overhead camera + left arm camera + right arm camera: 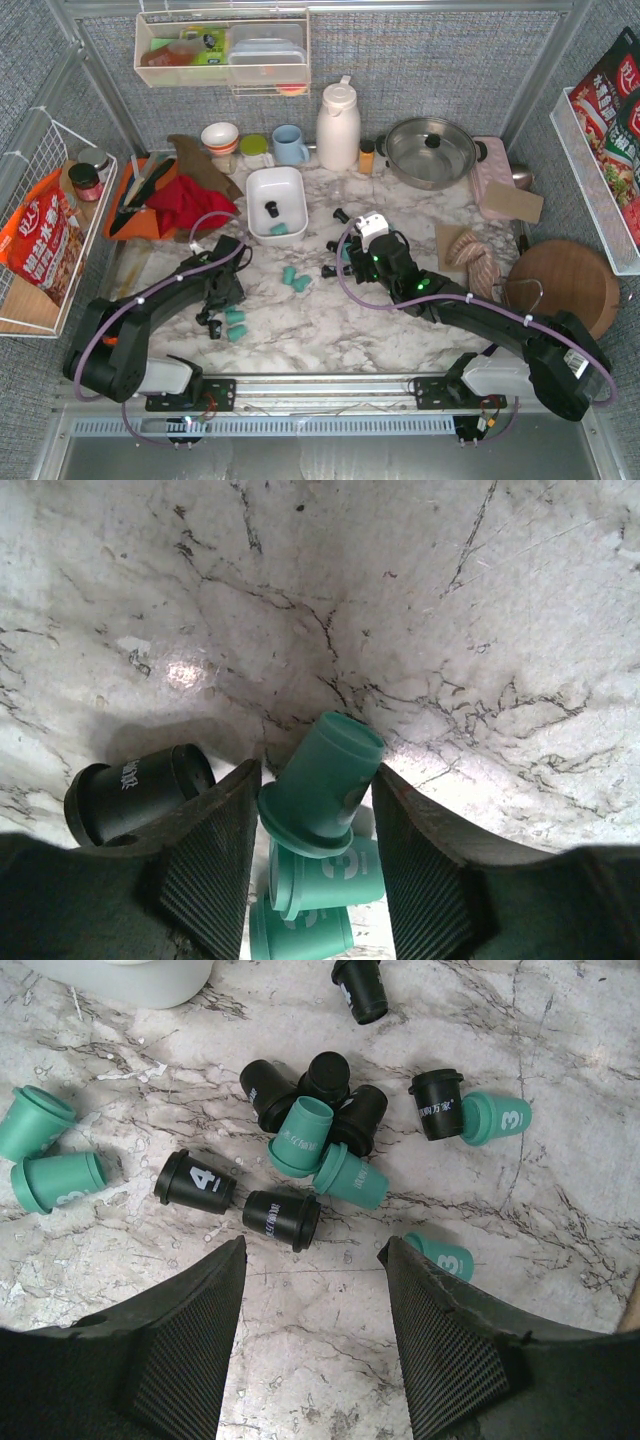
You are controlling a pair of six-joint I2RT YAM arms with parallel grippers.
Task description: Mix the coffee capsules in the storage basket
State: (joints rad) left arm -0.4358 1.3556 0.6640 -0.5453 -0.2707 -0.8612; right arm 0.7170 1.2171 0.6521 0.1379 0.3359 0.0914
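The left fingers (215,865) are closing on a teal capsule (322,785). One touches its rim and the other its side, so we read the left gripper (315,780) as about to pinch it. The capsule is tilted, its narrow closed end pointing up toward the wrist camera. Just beneath it lie two more teal pods (325,875), and a black capsule (140,792) lies on its side beside the left finger, on the marble table (450,630).

The right fingers (185,1345) are spread wide with nothing between them. The right gripper (315,1250) hangs over bare marble, and just ahead of it we see a heap of coffee capsules (320,1125), black and teal together, some lying across each other. Around the heap are singles: a black pod marked 4 (197,1182) and a teal pod marked 3 (492,1118) touching another black one.

From above, the storage basket (252,200) stands on the table beyond both grippers, apart from each. We make out one black pod (271,209) and some teal in it. Between the arms a teal pair (295,278) lies loose on the marble.
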